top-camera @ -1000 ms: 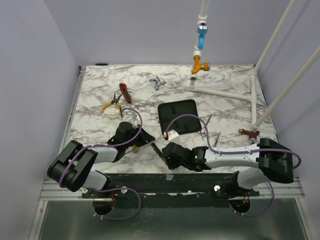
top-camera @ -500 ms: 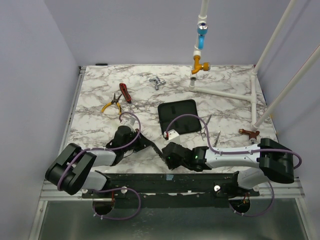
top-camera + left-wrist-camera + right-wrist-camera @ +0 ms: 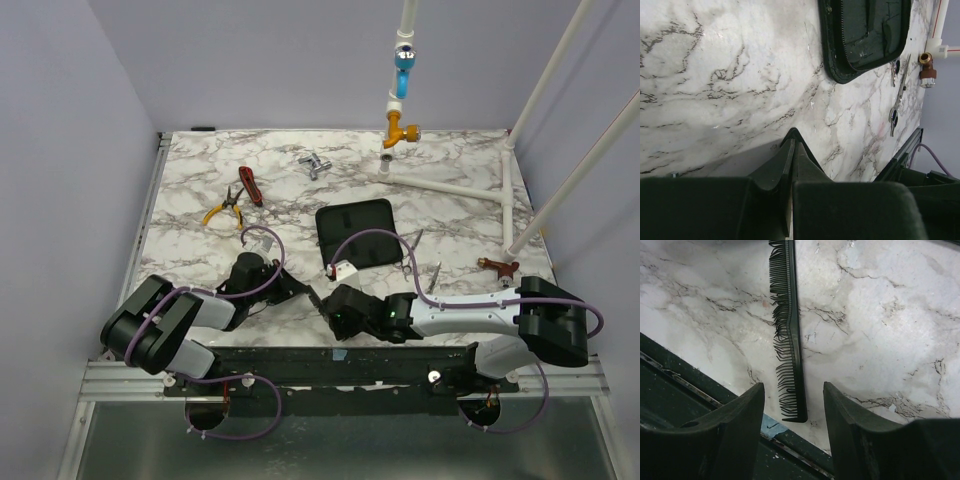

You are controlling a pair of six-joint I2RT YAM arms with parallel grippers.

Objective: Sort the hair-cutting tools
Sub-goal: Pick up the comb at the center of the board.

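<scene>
comb (image 3: pixel 793 340) before case (image 3: pixel 355 232); scissors (image 3: pixel 899 95) right of case

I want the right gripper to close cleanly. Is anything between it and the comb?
Nothing visible does. The black comb lies on the marble table, and its end is inside the open right gripper, with bare marble on either side.

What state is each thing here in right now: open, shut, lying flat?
Black comb: lying flat, some teeth bent.
Left gripper: shut, nothing visible in it.
Right gripper: open, straddling the comb's end.
Scissors: blades closed, lying flat.
Black zip pouch: unzipped, lying open.
Yellow-handled pliers: handles spread.
</scene>
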